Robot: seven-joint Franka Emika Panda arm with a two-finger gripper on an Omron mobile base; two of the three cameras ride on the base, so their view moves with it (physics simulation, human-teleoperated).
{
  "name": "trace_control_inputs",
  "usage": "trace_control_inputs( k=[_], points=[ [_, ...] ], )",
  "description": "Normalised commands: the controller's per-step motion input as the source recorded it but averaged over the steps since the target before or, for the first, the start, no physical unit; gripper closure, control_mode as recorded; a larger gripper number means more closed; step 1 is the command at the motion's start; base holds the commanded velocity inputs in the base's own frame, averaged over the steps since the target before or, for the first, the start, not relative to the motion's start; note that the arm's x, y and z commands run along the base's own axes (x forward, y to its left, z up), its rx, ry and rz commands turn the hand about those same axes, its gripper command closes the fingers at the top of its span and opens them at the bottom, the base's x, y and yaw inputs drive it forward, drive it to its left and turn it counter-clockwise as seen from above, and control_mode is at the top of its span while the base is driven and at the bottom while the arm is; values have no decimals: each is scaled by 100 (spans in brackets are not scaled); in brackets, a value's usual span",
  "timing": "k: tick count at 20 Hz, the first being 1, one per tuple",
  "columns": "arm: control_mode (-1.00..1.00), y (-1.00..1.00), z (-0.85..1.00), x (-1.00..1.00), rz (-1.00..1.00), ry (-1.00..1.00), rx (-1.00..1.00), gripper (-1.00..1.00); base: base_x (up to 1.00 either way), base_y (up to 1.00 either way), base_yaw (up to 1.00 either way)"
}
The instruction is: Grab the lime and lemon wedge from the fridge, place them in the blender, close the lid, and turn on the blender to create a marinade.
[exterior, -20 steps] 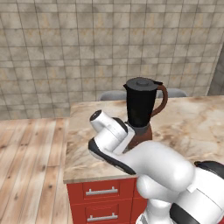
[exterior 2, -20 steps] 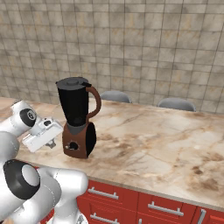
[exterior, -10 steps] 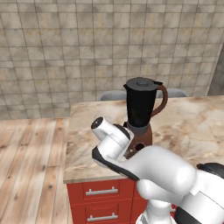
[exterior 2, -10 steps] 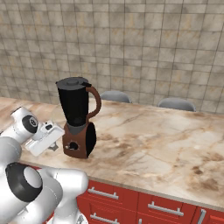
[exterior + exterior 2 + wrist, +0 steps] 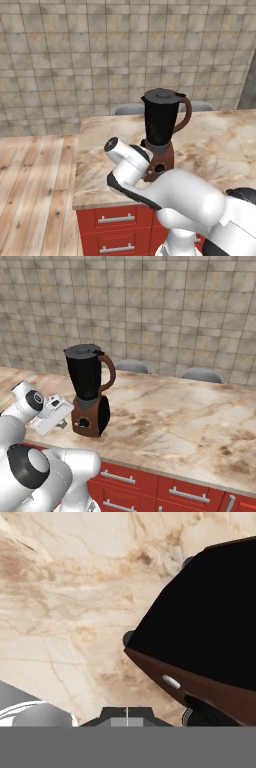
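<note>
Blender stands on the marble worktop near its front edge, black jug upright on the brown base, curved handle turned away from the arm. Its lid already sits on the jug's top, so the step in hand looks like the last one: switching the machine on. The round dark knob on the front of the base faces the robot. Just beside the base, low over the worktop, the gripper points down, with that knob off to its right, its jaws pressed together and holding nothing. In the hand view the base's dark side and brown lower edge loom close on the right. The next move calls for a shift across to the knob, then a short push. The arm reaches forward from the base with its wrist bent low and its white hand tilted down toward the worktop beside the blender.
</note>
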Motion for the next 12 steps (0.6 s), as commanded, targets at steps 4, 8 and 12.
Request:
trace_control_inputs(
  k=[4,8,12],
  points=[
    [-100,-15,-14,23,0,-3,0,100,0,0,0],
    [-100,-13,-14,25,0,0,0,100,0,0,0],
    [-100,-11,-16,33,1,0,-1,100,0,0,0]
  ],
)
